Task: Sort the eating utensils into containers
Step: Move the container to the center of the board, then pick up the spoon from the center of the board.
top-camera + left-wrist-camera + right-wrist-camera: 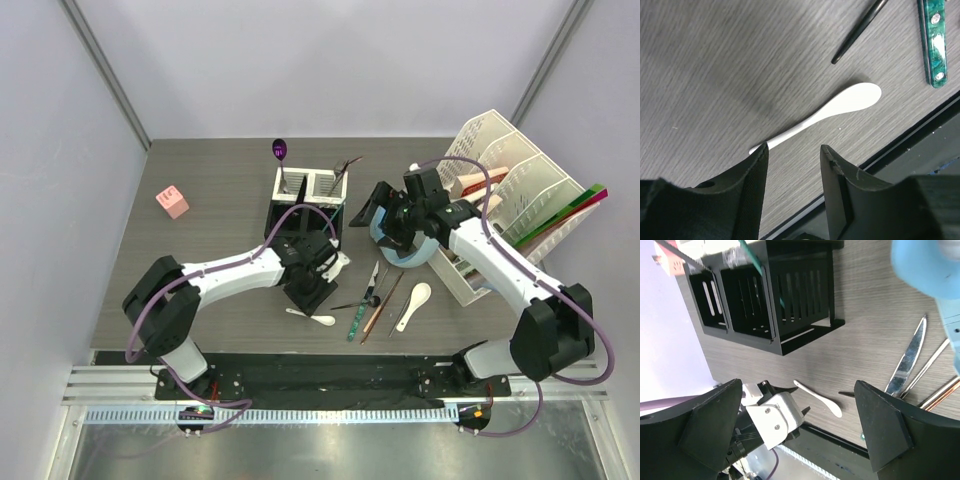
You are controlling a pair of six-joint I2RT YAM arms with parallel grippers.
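Observation:
A small white spoon (840, 106) lies flat on the dark wood table just in front of my left gripper (794, 150), which stands open over bare table. The spoon's handle end reaches the tip of one finger (757, 172). In the top view this spoon (314, 318) lies near the front edge, below the left gripper (303, 295). Right of it lie a black utensil (372, 285), a green-patterned piece (356, 322), a copper piece with chopsticks (384, 305) and a white soup spoon (413, 305). The black caddy (310, 200) holds a purple spoon (279, 150). My right gripper (395, 218) hangs wide open, empty, above the table.
A light blue ring-shaped thing (407, 248) sits under the right arm. The big white slotted rack (505, 195) stands at the back right and a pink block (172, 201) at the left. The table's front edge and a black strip (920, 135) run close in front of the spoon.

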